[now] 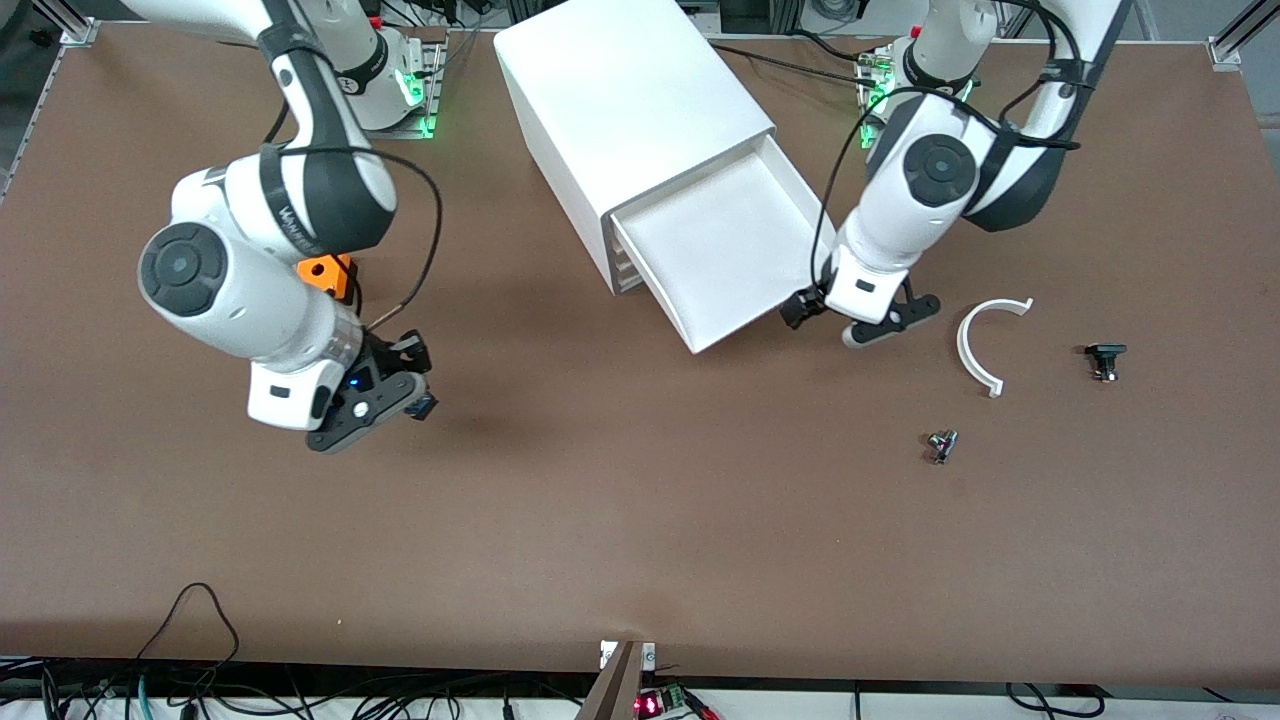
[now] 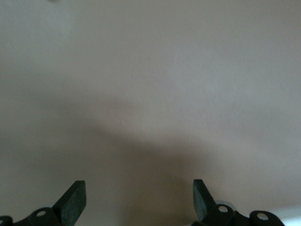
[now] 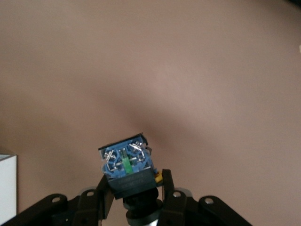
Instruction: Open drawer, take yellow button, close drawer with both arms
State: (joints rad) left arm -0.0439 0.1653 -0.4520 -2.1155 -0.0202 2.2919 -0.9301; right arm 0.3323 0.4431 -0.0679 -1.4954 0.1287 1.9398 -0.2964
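The top drawer (image 1: 722,250) stands pulled out of the white cabinet (image 1: 630,100), and its tray looks empty. My right gripper (image 1: 400,392) hangs over bare table at the right arm's end. It is shut on the button (image 1: 421,406). In the right wrist view the button's black-blue body (image 3: 127,165) with metal terminals sticks out between the fingers of the right gripper (image 3: 134,188); its cap is hidden. My left gripper (image 1: 850,322) is open and empty beside the drawer's front corner. In the left wrist view its open fingers (image 2: 75,200) frame only a pale blurred surface.
An orange cube (image 1: 325,270) sits half hidden by the right arm. A white curved strip (image 1: 978,345) and two small black parts (image 1: 1105,360) (image 1: 941,445) lie on the brown table (image 1: 640,520) toward the left arm's end.
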